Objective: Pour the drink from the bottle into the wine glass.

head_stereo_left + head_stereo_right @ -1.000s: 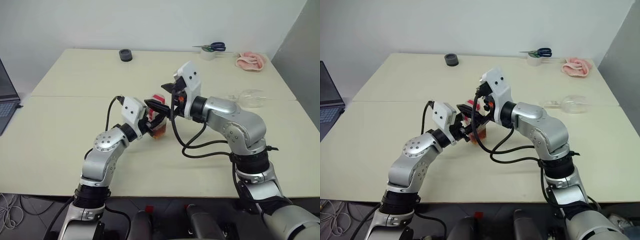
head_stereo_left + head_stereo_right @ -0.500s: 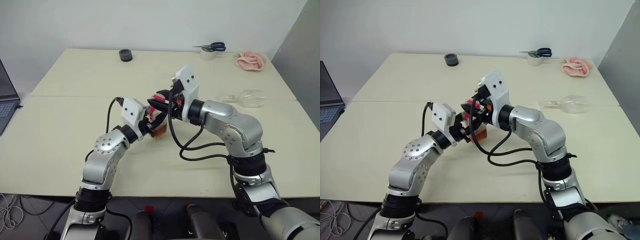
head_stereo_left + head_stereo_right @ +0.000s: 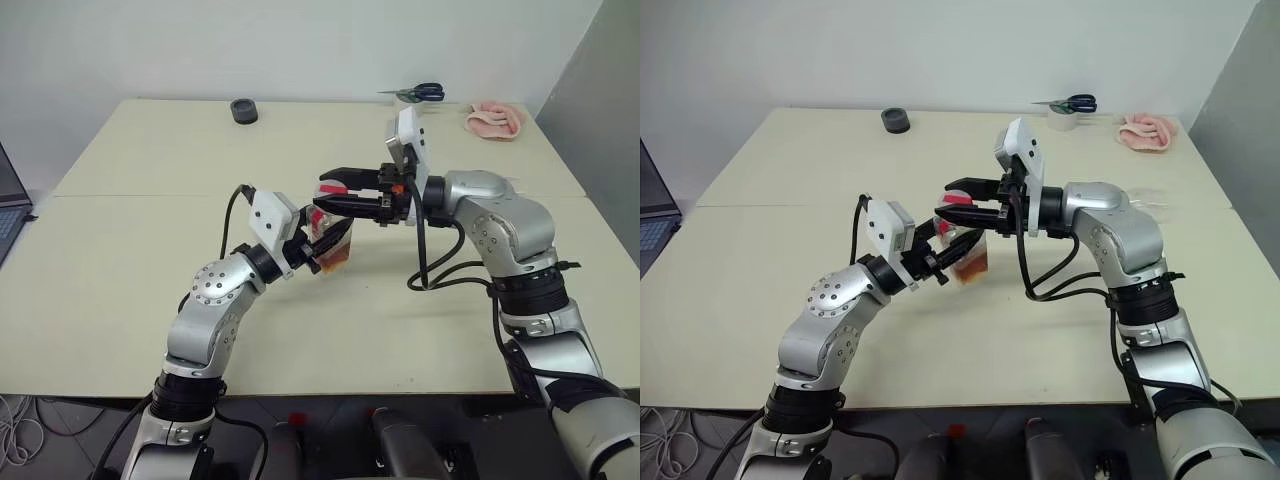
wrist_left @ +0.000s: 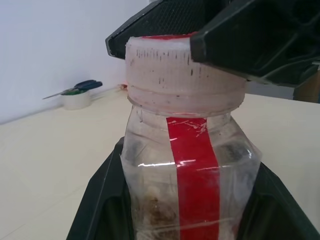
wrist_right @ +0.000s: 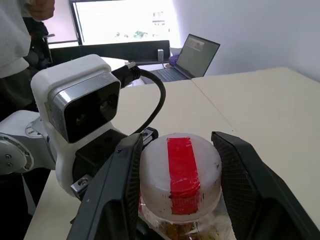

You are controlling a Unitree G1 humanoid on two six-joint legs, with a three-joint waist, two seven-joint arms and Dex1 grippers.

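Bottle (image 3: 333, 240) upright above desk (image 3: 120, 280), body clamped by left gripper (image 3: 952, 252). Right gripper (image 3: 330, 195) level from right, jaws astride cap (image 5: 181, 172), gripping it. Wine glass (image 3: 1155, 199) far right, behind right arm.

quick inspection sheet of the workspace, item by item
surface: cream table, seam across it
job's things: bottle with amber drink in its base, held above the table; cap still on; wine glass lying on its side behind the right arm
clutter: dark round object, tape roll with scissors on top, pink cloth
grippers: left gripper shut on bottle body; right gripper fingers either side of the cap
cables: black cable looped on the right arm, another on the left
surroundings: laptop, a person, white wall
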